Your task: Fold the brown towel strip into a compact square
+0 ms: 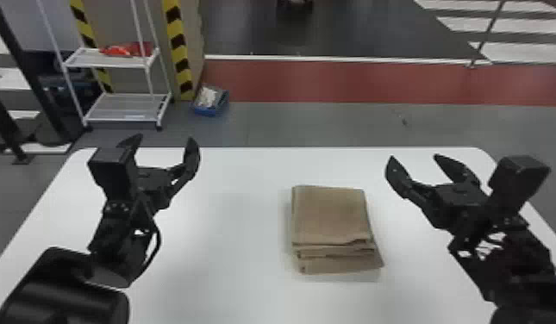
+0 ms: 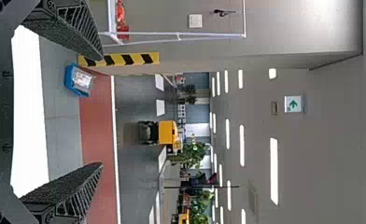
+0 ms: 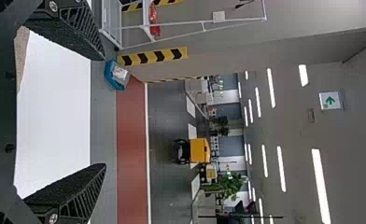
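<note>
White tabletop (image 1: pixel 229 241), head view: folded brown cloth towel (image 1: pixel 328 215) lies on it.
Black two-fingered left gripper (image 1: pixel 164 138) and right gripper (image 1: pixel 414 157) flank it, wide open, empty, probably sparing its layers; left wrist view: fingers spread; right wrist view: likewise.

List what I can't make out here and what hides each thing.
Head view: underside of the brown towel, beneath its own folds.
Head view: near edge of the white table, cut off by the bottom edge.
Right wrist view: most of the towel, behind the right gripper.
Head view: contents of the blue bin, too small to identify.
</note>
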Tool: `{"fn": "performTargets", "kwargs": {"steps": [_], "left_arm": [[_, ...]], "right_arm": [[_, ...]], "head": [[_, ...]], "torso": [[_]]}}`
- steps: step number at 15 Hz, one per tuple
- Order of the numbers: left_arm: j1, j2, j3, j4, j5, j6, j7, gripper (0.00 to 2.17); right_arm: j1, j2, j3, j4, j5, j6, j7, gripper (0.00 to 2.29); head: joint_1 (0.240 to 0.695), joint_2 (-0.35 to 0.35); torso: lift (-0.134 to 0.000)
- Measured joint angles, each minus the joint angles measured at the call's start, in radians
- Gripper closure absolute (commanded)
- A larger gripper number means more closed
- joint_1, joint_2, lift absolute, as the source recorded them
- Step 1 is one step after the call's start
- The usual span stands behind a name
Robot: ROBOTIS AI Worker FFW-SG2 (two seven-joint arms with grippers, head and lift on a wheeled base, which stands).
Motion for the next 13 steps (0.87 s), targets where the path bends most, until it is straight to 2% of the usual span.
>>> {"fn": "performTargets", "kwargs": {"steps": [13], "left_arm": [[0.002, 0.0, 0.0, -0.009, 0.001, 0.01, -0.002, 0.09]], "right_arm": [[-0.002, 0.0, -0.001, -0.002, 0.0, 0.01, 0.004, 0.08]], "head": [[0.652, -0.027]], "torso": [[-0.124]]}}
